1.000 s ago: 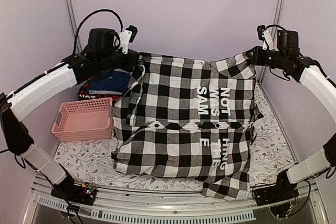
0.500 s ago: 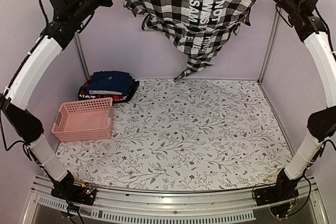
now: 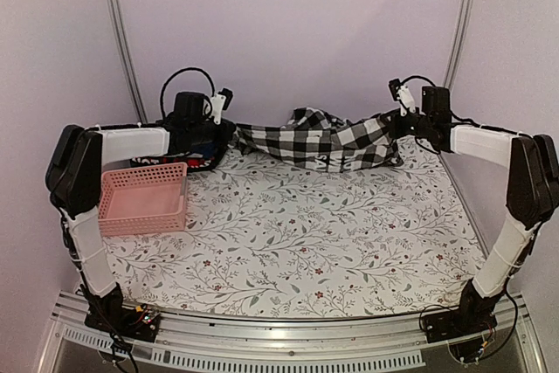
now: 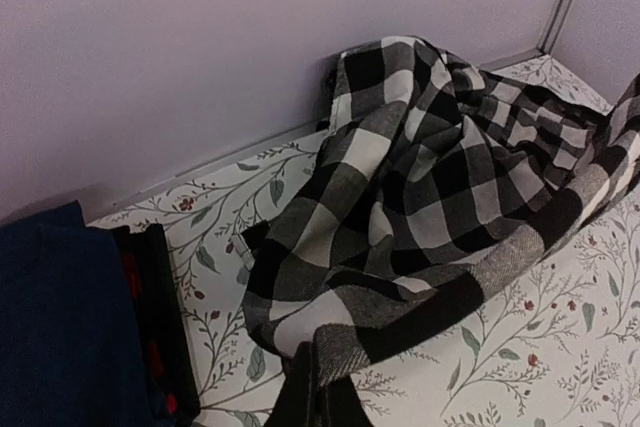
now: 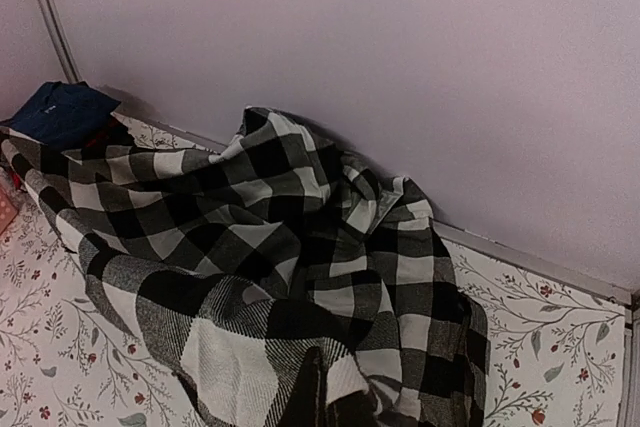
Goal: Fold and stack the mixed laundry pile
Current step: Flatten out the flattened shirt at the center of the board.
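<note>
The left hand point(image 3: 225, 127) and the right hand point(image 3: 400, 121) stay clenched on opposite corners of the checked shirt point(image 3: 319, 139). Half a second back it hung spread high in the air. Now it sags bunched between them, low at the far edge of the bench point(image 3: 332, 242) against the wall, beside the folded stack point(image 4: 60, 337). This looks like a lay-down for flattening; folding hasn't begun.

Pink basket point(image 3: 144, 220) sits on floral tablecloth point(image 3: 323, 242).
</note>
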You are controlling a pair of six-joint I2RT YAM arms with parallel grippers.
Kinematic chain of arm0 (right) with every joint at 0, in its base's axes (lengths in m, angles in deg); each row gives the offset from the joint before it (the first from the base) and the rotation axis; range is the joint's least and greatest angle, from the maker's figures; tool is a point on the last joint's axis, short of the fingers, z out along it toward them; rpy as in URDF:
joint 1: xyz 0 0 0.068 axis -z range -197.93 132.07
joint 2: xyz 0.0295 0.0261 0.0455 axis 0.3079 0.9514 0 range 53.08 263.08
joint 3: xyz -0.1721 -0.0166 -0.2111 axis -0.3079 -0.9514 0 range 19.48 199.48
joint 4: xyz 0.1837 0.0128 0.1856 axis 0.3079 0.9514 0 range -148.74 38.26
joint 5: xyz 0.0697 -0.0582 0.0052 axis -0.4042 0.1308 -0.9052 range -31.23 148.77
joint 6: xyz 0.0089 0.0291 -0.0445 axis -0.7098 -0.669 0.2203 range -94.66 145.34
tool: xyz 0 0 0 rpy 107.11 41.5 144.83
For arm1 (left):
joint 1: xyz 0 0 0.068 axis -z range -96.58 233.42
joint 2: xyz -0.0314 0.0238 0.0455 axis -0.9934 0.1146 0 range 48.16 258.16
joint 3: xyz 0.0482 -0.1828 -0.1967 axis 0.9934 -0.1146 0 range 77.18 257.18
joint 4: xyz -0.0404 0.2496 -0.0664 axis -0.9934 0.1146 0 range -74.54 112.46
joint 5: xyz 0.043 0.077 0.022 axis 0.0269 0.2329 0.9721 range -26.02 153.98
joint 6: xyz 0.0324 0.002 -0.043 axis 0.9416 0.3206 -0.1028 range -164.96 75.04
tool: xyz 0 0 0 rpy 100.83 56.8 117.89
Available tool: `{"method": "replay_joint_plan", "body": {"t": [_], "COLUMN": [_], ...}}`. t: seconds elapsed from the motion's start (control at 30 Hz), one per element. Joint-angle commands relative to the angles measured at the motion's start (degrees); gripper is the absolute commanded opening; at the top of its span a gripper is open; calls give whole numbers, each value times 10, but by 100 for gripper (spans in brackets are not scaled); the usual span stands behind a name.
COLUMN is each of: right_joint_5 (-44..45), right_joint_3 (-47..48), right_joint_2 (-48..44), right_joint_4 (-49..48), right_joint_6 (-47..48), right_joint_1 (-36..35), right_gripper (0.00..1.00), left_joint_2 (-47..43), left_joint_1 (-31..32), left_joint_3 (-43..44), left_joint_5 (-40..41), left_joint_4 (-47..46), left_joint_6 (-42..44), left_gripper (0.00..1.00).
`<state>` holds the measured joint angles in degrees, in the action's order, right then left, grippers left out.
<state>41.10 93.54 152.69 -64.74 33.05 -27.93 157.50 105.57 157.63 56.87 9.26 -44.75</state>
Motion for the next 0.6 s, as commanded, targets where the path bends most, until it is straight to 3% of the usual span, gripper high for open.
{"method": "replay_joint_plan", "body": {"t": [0.0,0.27,0.47,0.57], "right_joint_5": [-5,-28,-81,-89], "right_joint_3": [-34,-40,-153,-232], "right_joint_2": [-51,-93,-180,-224], "right_joint_4": [-56,66,119,148], "right_joint_6": [1,-12,-91,-154], "right_joint_1": [4,12,12,12], "right_gripper": [0,0,0,0], "left_joint_2": [-23,-89,-190,-227], "left_joint_1": [8,34,80,127], "left_joint_3": [-28,-86,-198,-242], "left_joint_5": [-31,-39,-10,45], "left_joint_4": [-41,23,78,130], "left_joint_6": [-39,-34,-11,-5], "left_gripper": [0,0,0,0]}}
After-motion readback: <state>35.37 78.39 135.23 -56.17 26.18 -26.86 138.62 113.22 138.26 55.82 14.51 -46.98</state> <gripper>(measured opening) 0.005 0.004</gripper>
